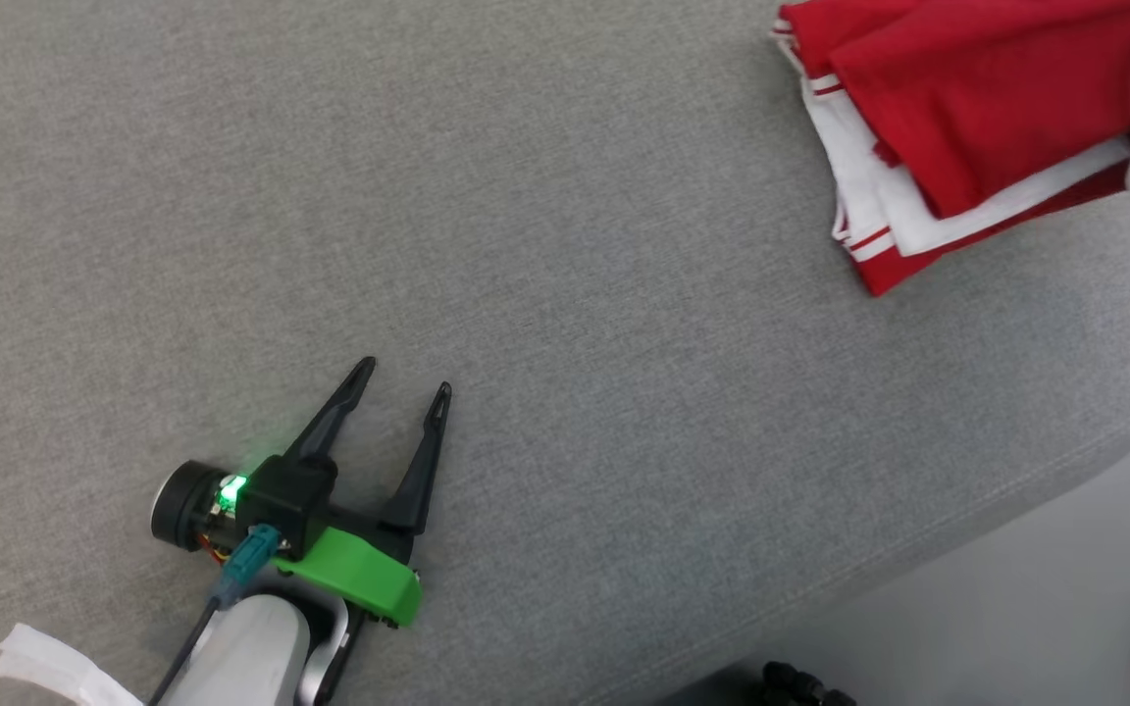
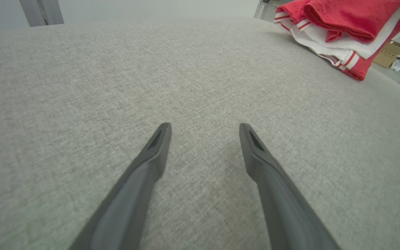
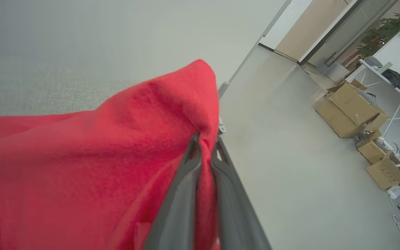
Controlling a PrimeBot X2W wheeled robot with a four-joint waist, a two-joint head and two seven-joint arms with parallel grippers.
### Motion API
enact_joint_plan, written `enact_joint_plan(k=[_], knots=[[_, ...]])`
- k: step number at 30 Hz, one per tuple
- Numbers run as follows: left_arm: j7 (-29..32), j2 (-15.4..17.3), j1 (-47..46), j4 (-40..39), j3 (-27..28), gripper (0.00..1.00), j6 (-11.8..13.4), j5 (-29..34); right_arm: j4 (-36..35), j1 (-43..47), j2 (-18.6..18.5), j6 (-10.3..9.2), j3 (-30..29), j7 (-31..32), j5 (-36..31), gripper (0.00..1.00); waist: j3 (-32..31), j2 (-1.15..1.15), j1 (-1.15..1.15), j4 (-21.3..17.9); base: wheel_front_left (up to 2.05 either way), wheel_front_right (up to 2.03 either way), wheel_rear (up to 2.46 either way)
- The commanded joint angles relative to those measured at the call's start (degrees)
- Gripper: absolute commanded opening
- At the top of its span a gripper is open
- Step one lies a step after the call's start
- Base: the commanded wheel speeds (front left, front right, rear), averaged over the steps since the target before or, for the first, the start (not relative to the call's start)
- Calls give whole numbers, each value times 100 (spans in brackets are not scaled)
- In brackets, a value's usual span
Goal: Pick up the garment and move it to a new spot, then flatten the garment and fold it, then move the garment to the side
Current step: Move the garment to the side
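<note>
The right gripper (image 3: pixel 205 140) pinches the garment (image 1: pixel 967 108) at the upper right of the head view, the spread left gripper (image 1: pixel 406 378) well apart, lower left.

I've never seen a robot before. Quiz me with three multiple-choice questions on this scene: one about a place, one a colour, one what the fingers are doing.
1. In the head view, the garment is at: A) the upper right of the grey cushion; B) the lower left; C) the floor.
2. The garment's colours: A) blue and yellow; B) red and white; C) all black.
3. The right fingers are: A) spread wide, empty; B) shut on the garment; C) holding a box.
Answers: 1 A, it lies at the cushion's upper right. 2 B, red cloth with white bands. 3 B, the right wrist view shows red cloth pinched between them.
</note>
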Motion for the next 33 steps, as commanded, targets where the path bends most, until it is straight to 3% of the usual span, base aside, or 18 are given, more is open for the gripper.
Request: enact_joint_plan(k=[1, 2, 6, 13, 21, 33], knots=[[13, 96, -68, 94, 43, 100, -25, -79, 0, -21, -76, -12, -233, 15, -156, 94, 204, -1, 0, 212, 0, 0, 0], [13, 93, -87, 102, 54, 100, -24, -84, -32, 6, -73, -12, -466, -5, -296, 100, 220, -1, 0, 239, 0, 0, 0], [19, 84, -101, 121, 114, 100, -15, -101, -248, 170, 206, -12, -1167, -294, -680, 100, 213, -1, 0, 297, 0, 0, 0], [13, -39, -9, 121, 303, 100, -6, -80, -343, 440, 728, -12, -1379, -948, -949, 100, -74, -1, 0, 363, 0, 0, 0], [7, -287, 162, 150, 645, 100, -7, -18, -707, 854, 1184, -12, -466, -1096, -312, 100, -595, -1, 0, 615, 0, 0, 0], [7, -688, 517, 324, 1551, 100, -7, 212, -1494, 2201, 1269, -12, 945, -1100, 1028, 100, -1293, -1, 0, 1458, 0, 0, 0]])
